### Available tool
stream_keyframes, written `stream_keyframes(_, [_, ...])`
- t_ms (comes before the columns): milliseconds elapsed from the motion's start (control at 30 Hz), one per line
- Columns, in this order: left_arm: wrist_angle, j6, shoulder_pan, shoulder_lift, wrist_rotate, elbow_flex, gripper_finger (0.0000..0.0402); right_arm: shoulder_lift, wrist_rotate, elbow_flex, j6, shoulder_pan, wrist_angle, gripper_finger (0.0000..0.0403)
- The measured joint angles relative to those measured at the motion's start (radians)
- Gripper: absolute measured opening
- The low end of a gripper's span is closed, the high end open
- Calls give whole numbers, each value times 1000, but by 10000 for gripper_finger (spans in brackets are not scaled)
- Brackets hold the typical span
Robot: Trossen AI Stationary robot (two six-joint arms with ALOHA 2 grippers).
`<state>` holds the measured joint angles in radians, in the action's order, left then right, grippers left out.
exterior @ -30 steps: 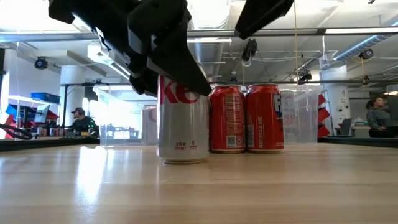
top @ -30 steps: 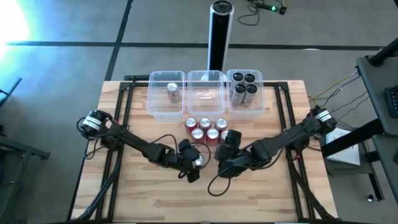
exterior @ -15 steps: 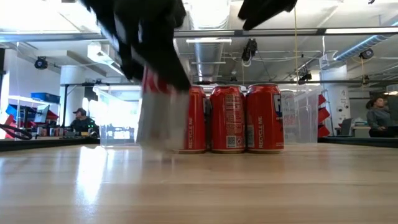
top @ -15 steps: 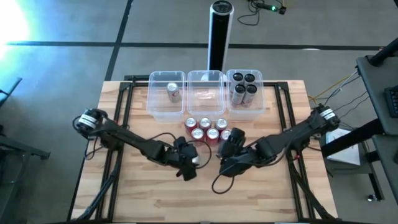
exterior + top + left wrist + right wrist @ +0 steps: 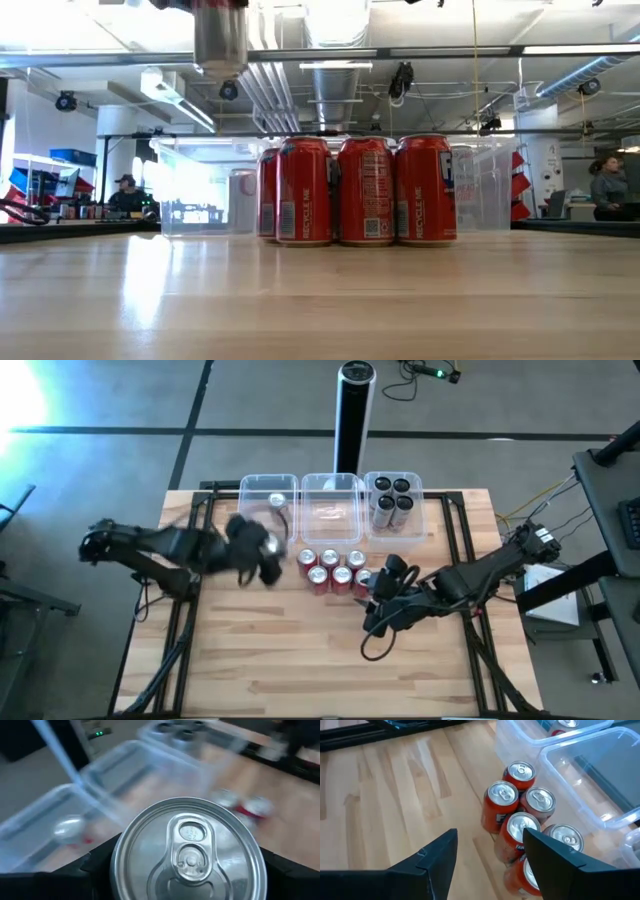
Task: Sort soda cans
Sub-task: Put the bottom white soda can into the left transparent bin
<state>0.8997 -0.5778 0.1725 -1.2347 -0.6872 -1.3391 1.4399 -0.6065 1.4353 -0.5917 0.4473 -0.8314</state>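
My left gripper [image 5: 262,556] is shut on a silver soda can [image 5: 187,855] and holds it in the air in front of the left clear tub [image 5: 246,520]. That tub holds one silver can [image 5: 278,506]. Several red cans [image 5: 330,568] stand upright in a cluster on the table before the middle tub [image 5: 330,510]. Several dark grey cans [image 5: 392,500] stand in the right tub. My right gripper [image 5: 388,574] is open at the cluster's right near side. In the right wrist view its gripper [image 5: 492,862] frames the red cans [image 5: 520,827] without touching them. My left gripper pinches the silver can by its side wall just under the top rim [image 5: 125,870], one finger [image 5: 92,867] on each side. The fingers slant in from the table's left. The can is upright and lifted clear; its base [image 5: 220,55] shows high above the table.
A tall black cylinder post [image 5: 352,415] stands beyond the far edge, behind the middle tub. The three tubs line the far side of the table. Bare wood [image 5: 300,660] lies toward the near edge. People show far off in the room behind.
My left gripper has lifted the silver can off the table near the cluster and carried it up and toward the far left, to the left tub. My right gripper has drawn a little toward the table's right and far side, staying open.
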Motion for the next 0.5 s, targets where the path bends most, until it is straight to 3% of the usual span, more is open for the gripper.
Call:
stream_keyframes(233, [-3,184,-329,10,42,44,283,32,3,0,-23,0,3,220])
stream_keyframes(400, [-13,203,-512,-82,261,56,283,52,12,0,-58,12,2,220])
stream_keyframes(500, [-13,222,-565,-134,262,44,283,61,13,0,-78,25,2,221])
